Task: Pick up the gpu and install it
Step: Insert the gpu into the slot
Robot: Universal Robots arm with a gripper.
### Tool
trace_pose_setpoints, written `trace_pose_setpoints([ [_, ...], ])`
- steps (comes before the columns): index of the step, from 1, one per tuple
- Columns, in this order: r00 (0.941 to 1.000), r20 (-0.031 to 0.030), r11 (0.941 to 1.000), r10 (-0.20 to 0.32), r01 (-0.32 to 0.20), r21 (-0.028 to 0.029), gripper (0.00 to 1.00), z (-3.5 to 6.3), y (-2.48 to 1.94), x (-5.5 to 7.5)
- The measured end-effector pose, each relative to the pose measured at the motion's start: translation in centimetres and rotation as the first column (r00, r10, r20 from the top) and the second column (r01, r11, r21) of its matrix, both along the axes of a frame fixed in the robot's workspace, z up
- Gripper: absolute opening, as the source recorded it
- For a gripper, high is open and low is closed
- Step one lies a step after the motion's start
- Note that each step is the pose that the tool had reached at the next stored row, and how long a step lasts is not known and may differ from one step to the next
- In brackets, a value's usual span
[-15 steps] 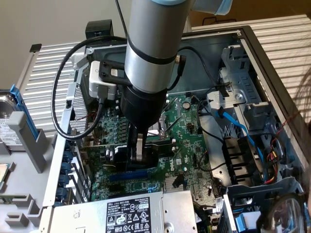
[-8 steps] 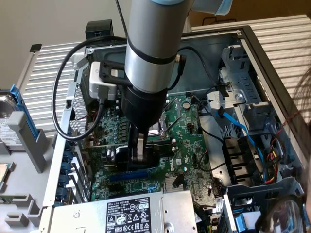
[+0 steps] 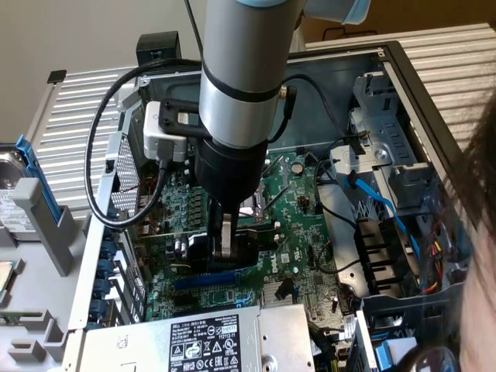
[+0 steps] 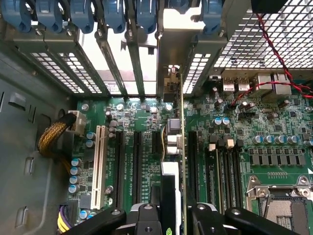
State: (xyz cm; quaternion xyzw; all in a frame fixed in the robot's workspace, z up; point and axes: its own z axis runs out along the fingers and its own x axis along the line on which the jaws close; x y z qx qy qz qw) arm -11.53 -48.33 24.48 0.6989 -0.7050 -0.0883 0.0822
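Green gpu [image 4: 182,147] clamped edge-on in claw [image 4: 172,215], over motherboard [image 4: 142,147] slots

open case top [image 3: 391,58], drive cage [image 3: 387,155] and power supply [image 3: 201,341] flanking motherboard [image 3: 298,225]

Bright daylight pours through the slot openings [image 4: 146,73] of the case's rear wall, straight beyond the fingers [image 4: 146,220] in the wrist view, blowing them out to white glare, while the motherboard [image 4: 274,142] on both sides of the fingers stays evenly lit and fairly sharp. The fingers themselves, nearest the lens, are dark and soft, and the case wall [image 4: 24,147] off to 1 side sits in dull shade. In the exterior view the light is soft and even, the arm [image 3: 240,70] shows a pale sheen, and a dark blurred shape [image 3: 480,232] fills the exterior view's right edge.
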Motion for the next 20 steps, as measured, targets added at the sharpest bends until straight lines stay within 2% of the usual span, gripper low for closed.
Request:
trace_pose_setpoints([
  [5,1.0000,0.0000,1.0000,0.000,0.000,-0.0005,0.29,-0.26,0.00,-0.2],
  [9,1.0000,0.0042,1.0000,0.000,0.000,-0.0004,0.29,-0.91,0.03,-0.4],
  [20,1.0000,0.0061,1.0000,0.000,0.000,-0.0003,0.29,-1.04,0.09,-0.7],
])
